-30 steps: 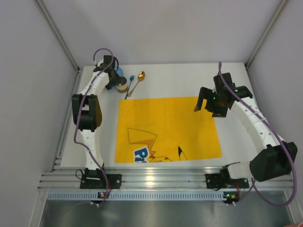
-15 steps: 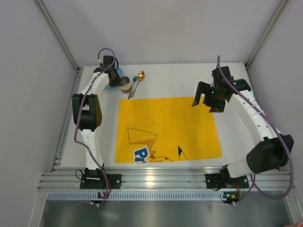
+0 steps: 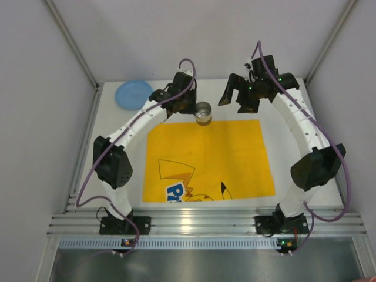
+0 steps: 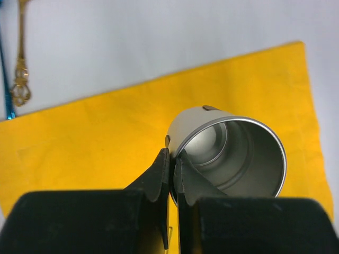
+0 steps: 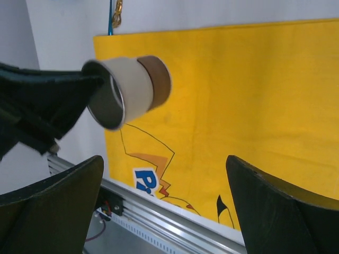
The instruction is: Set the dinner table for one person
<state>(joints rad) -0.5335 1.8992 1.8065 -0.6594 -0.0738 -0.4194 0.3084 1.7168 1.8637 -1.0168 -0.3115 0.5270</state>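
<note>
down below both jaws, dinner table (image 3: 107, 120)

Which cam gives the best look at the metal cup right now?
Left wrist: the metal cup sits right of centre, its empty inside visible, with the left gripper pinching its rim. Right wrist shows the cup side-on and blurred. Top external shows it small at the yellow placemat's far edge.

Left claw (image 4: 171, 159) clamping cup (image 4: 238, 153) (rim), right claw (image 5: 164, 161) spread
</note>
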